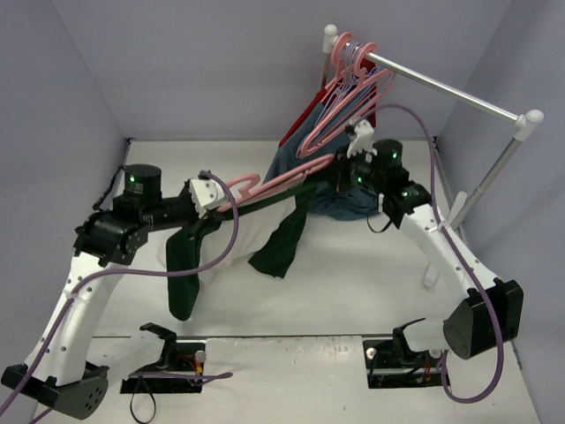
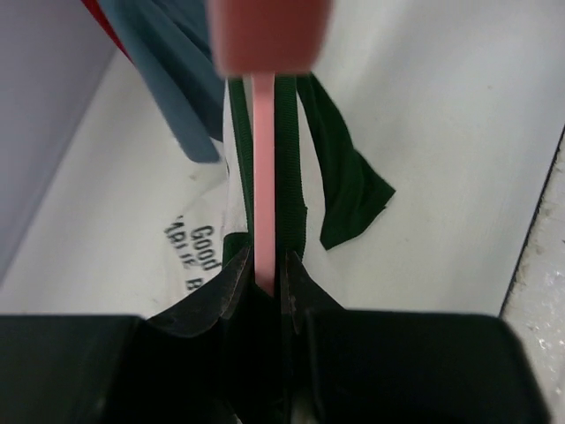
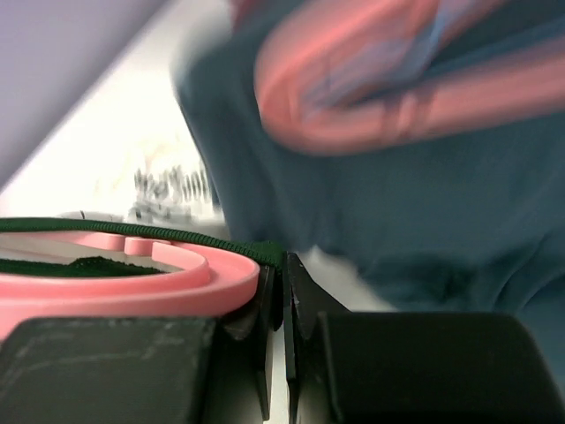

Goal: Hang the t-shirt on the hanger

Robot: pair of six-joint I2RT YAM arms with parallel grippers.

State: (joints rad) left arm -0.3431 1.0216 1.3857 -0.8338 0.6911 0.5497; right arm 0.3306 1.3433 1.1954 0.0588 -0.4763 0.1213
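Left jaws clamped on hanger (image 2: 263,177), t-shirt (image 2: 205,249) print legible only from left wrist, right jaws pinching its green trim

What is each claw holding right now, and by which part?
Left claw grips the hanger by its thin pink bar, with t-shirt fabric either side. Right claw pinches the t-shirt's green edge beside the hanger's curved end.

This is a robot lab, a small test cell. Plain lilac walls (image 1: 221,62) close a white table (image 1: 353,291) on 3 sides. 2 arms, the left arm (image 1: 75,291) and the right arm (image 1: 450,252), are bolted at its near edge, with purple cables (image 1: 177,272). A metal rail (image 1: 441,86) carries pink hangers (image 1: 349,88).
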